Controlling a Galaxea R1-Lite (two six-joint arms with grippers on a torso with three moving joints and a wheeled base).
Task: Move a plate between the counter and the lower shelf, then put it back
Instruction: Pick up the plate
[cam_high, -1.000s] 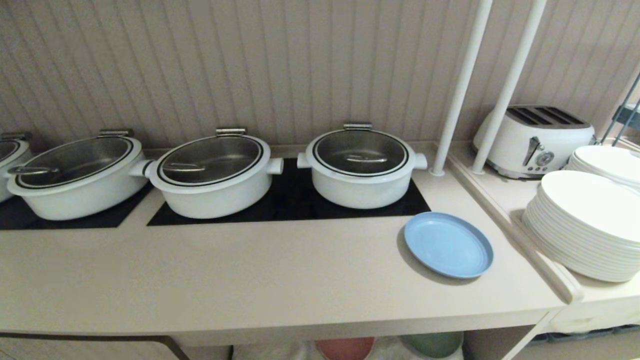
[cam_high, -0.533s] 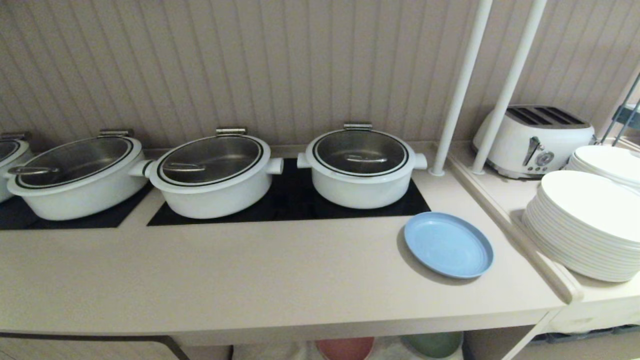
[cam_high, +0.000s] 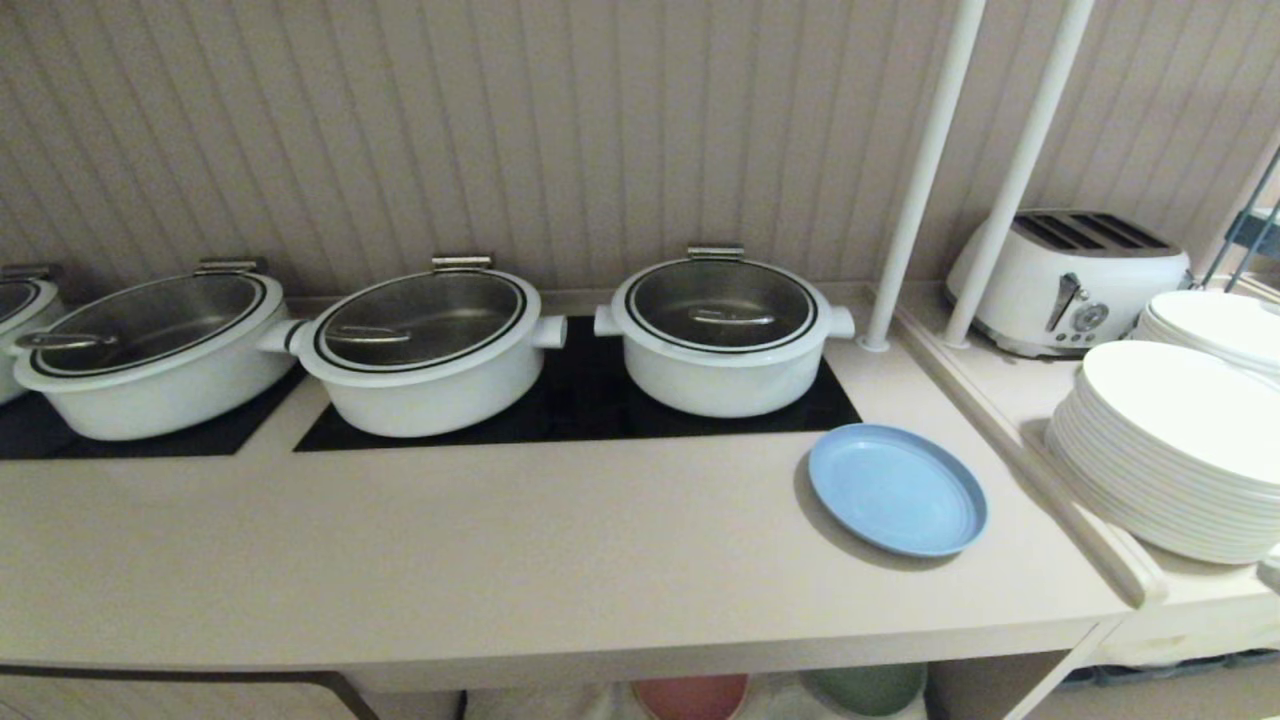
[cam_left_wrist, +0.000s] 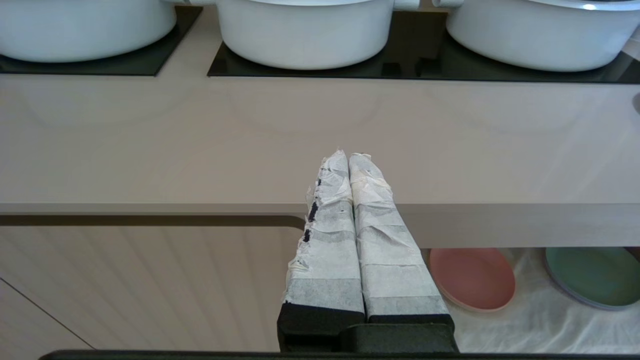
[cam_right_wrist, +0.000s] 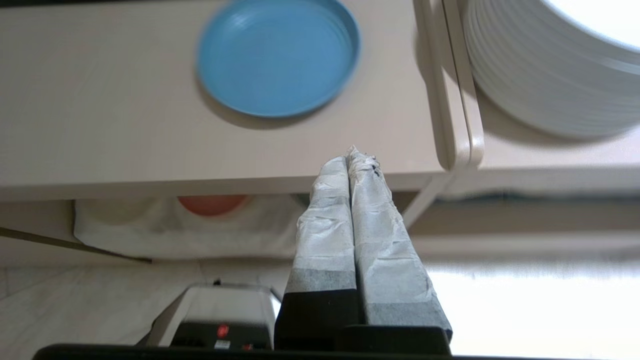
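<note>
The plate (cam_high: 897, 489) lies flat on the counter (cam_high: 500, 560), near its right end, in front of the rightmost of two white pots (cam_high: 720, 335) that stand on the right-hand black hob (cam_high: 580, 405). The head view shows neither arm; only the wrist views do.

The left wrist view shows the left gripper (cam_left_wrist: 348, 159), fingers (cam_left_wrist: 325, 240) pressed together and holding nothing, pointing at the counter's front edge, and below that edge the lower shelf (cam_left_wrist: 530, 310) with a pink plate (cam_left_wrist: 472, 277) and a green plate (cam_left_wrist: 592, 276) side by side on white cloth. The head view catches only slivers of those two under the counter lip.

The right wrist view shows the right gripper (cam_right_wrist: 352, 156), also pressed shut and empty, in front of the counter edge and apart from the blue plate (cam_right_wrist: 278, 54), with nothing between them on the top. It also shows the raised lip (cam_right_wrist: 452, 90) that parts the counter from the side top, where a stack of white plates (cam_right_wrist: 545, 70) sits just beyond it. A toaster (cam_high: 1070, 280) stands behind the stacks, seen from the head only.

Left of the blue plate the counter's front strip runs bare; to its right the lip is near.
</note>
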